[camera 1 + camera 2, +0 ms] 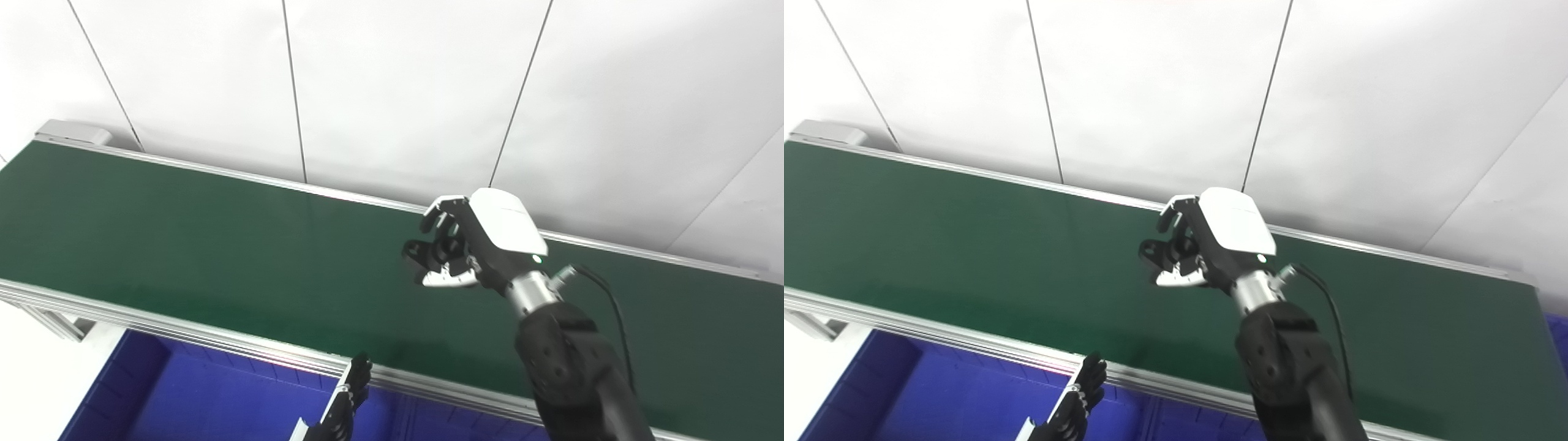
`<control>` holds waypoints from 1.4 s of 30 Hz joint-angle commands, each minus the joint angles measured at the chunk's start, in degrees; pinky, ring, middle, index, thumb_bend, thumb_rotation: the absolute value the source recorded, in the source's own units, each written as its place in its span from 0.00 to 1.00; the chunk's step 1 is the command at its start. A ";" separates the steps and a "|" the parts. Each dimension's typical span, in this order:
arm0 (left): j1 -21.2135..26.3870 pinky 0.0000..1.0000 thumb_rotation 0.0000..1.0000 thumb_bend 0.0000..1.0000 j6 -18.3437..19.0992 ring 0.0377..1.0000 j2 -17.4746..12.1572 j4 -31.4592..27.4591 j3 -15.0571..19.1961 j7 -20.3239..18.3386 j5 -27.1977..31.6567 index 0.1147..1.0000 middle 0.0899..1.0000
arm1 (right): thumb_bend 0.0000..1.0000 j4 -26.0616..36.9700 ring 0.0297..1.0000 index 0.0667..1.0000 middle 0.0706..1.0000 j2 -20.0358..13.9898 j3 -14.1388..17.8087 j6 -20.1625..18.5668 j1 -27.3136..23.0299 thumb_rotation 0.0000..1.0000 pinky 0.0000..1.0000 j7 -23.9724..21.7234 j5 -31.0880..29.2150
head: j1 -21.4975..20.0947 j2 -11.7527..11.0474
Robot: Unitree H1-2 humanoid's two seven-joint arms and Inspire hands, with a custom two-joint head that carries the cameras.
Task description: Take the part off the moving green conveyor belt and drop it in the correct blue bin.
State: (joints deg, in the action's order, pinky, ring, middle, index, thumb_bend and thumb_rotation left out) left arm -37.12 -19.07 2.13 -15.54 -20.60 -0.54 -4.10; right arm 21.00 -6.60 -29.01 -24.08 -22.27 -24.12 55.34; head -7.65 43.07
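Bright, even light, prob. overhead and diffuse; no hard shadows. White wall panels behind run near blown-out, seams still crisp. Green belt dark and matte w/ a soft sheen band mid-length and a thin glare line along its far metal rail. Faint soft shadow on belt under the right hand; its white back shell is bright, detail lost on top. Blue bin saturated, a bit noisy. Focus sharp overall, some motion blur on the right arm and wrist. Whole scene tilted; slight wide-angle stretch at corners.
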 commanded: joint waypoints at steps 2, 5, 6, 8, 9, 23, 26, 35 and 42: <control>-1.00 1.00 0.95 0.79 1.01 1.00 -0.62 -4.19 -0.50 -1.11 1.75 1.00 1.00 | 0.51 5.73 0.38 0.49 0.45 0.72 0.67 -0.56 0.76 0.00 0.34 -2.17 3.01 | -3.78 2.03; -1.23 1.00 0.97 0.77 1.88 1.00 -1.51 -5.96 0.20 -1.48 4.29 1.00 1.00 | 0.51 9.60 0.39 0.48 0.48 0.47 0.94 -0.25 4.11 0.00 0.36 -4.76 5.19 | -7.23 4.49; -1.32 1.00 0.98 0.78 2.57 1.00 -1.84 -6.97 0.50 -1.49 5.03 1.00 1.00 | 0.51 10.93 0.39 0.49 0.48 0.46 1.07 -0.30 5.19 0.00 0.36 -5.92 6.07 | -9.54 6.47; -1.46 1.00 0.99 0.78 3.92 1.00 -2.56 -8.84 0.92 -1.67 6.00 1.00 1.00 | 0.51 13.35 0.38 0.50 0.48 0.56 1.73 -0.46 7.40 0.00 0.35 -8.38 7.35 | -11.36 7.92; -1.56 1.00 1.00 0.77 4.59 1.00 -2.84 -9.64 1.07 -1.71 6.16 1.00 1.00 | 0.51 14.41 0.38 0.50 0.47 0.53 2.12 -0.41 8.53 0.00 0.35 -9.41 7.87 | -11.36 7.92; -0.33 1.00 1.00 0.75 13.31 1.00 -6.71 -16.73 4.70 -2.88 11.01 1.00 1.00 | 0.51 25.94 0.36 0.51 0.44 2.50 5.34 5.09 29.10 0.00 0.30 -13.79 14.27 | -20.76 12.43; 0.03 1.00 1.00 0.75 13.19 1.00 -6.73 -16.20 5.07 -3.18 11.50 1.00 1.00 | 0.51 26.10 0.37 0.50 0.45 2.22 6.39 6.43 32.09 0.00 0.32 -13.55 14.88 | -20.86 12.22; 0.46 1.00 0.99 0.76 11.63 1.00 -6.31 -13.52 5.29 -3.90 11.40 1.00 1.00 | 0.51 18.85 0.35 0.51 0.44 -2.10 7.46 12.24 41.50 0.00 0.31 -8.68 15.53 | -18.41 9.00; 0.33 1.00 1.00 0.72 10.09 1.00 -5.89 -12.18 4.64 -4.28 10.61 1.00 1.00 | 0.51 3.63 0.34 0.50 0.41 -6.14 6.11 16.46 41.96 0.00 0.19 4.40 18.76 | -17.21 7.36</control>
State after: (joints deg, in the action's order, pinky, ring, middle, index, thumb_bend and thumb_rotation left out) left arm -36.45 -6.28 -4.15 -26.92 -15.59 -3.93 7.21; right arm 24.13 -12.09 -22.95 -10.07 20.20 -23.62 73.14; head -24.87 50.36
